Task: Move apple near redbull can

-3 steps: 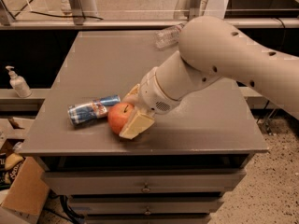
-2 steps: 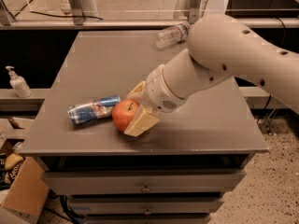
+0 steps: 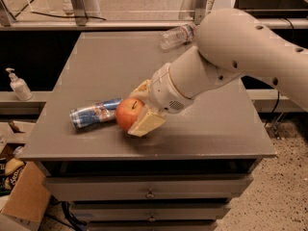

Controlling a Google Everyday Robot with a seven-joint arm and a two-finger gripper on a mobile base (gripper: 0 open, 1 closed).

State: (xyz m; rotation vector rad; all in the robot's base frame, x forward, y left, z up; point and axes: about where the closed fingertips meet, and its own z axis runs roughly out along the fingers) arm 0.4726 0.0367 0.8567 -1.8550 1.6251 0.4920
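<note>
Grey surface on a drawer cabinet, seen from the front. The arm reaches in from the right edge and slants down toward the front-left corner. The claw sits near the front edge, left of centre, and is opening around the apple: one pale finger lies over the fruit's far side and the other under its near side, so that the apple is between them but not clamped. The apple shows its short stem turned upward; whether it rests on the surface or is just clear of it cannot be told. The can lies on its side near the front-left corner, its long axis roughly along the front edge, and its right end touches the apple. A clear bottle lies on its side at the far edge, well apart from both, partly behind the arm.
</note>
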